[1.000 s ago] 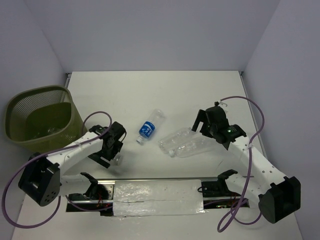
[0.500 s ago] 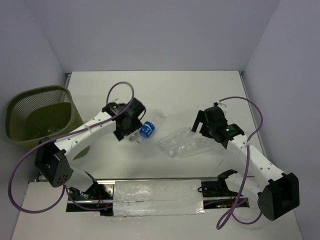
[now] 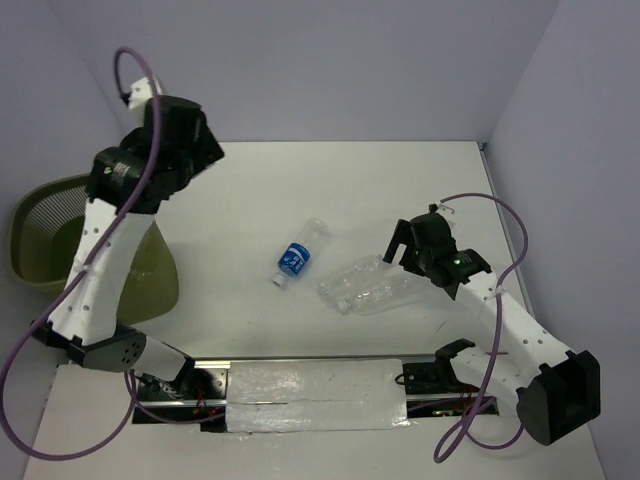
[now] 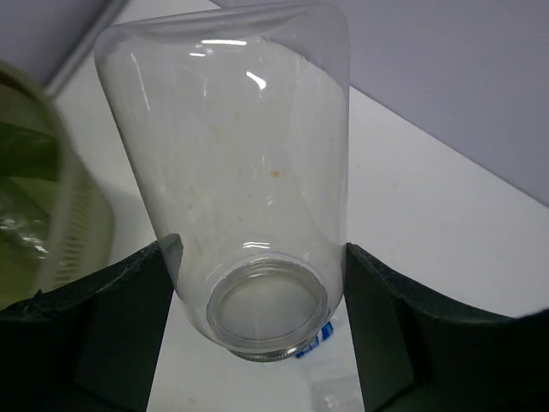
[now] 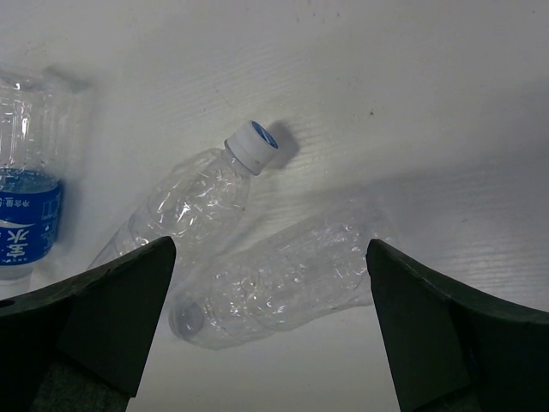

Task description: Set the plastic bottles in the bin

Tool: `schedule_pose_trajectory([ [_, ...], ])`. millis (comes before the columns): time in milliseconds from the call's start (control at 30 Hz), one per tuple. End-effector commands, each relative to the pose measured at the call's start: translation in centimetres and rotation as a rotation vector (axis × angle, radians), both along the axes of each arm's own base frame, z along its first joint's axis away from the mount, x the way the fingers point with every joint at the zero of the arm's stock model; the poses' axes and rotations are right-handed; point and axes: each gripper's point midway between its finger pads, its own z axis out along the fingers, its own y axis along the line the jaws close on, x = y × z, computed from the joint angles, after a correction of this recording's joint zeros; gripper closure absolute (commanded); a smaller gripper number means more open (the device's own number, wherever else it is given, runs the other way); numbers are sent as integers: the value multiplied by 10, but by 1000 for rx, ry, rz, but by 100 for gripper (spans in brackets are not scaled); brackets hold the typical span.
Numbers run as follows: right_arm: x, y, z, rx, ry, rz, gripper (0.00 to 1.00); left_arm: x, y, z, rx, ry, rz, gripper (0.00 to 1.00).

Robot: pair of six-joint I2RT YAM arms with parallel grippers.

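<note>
My left gripper is raised high over the table's back left, above and beside the olive mesh bin. In the left wrist view it is shut on the short jar-like clear bottle, mouth toward the camera, with the bin's rim at the left. The blue-label bottle lies mid-table. Two ribbed bottles, one capped and one open, lie side by side. My right gripper hovers open over them; the capped one and the open one lie below it.
A metal rail with a taped white strip runs along the near edge between the arm bases. Grey walls close in the back and both sides. The bin stands at the table's left edge. The blue-label bottle also shows in the right wrist view.
My left arm has lifted from the table near the blue-label bottle and swung up and back-left toward the bin, carrying the jar-like bottle. The right arm has not moved.
</note>
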Motion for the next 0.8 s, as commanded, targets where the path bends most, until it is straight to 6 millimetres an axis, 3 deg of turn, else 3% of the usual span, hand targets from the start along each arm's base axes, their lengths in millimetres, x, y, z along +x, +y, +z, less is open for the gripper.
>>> schedule_pose_trajectory([
  [0, 6, 3, 14, 17, -54, -4, 0, -32, 67, 26, 102, -35, 135, 47],
  [200, 9, 5, 15, 21, -56, 1, 0, -73, 160, 25, 129, -40, 448, 45],
  [367, 8, 8, 10, 26, -43, 12, 0, -99, 205, 2, 145, 8, 620, 43],
  [467, 8, 8, 9, 28, -39, 14, 0, -106, 212, -15, 125, 53, 657, 41],
  [567, 8, 8, 8, 25, -36, 18, 0, -111, 211, -27, 97, 60, 659, 28],
  [700, 9, 9, 8, 24, -36, 19, 0, -114, 206, -30, 74, 31, 643, 1],
  [767, 9, 11, 6, 30, -32, 23, 0, -114, 205, -26, 73, 20, 634, 1],
])
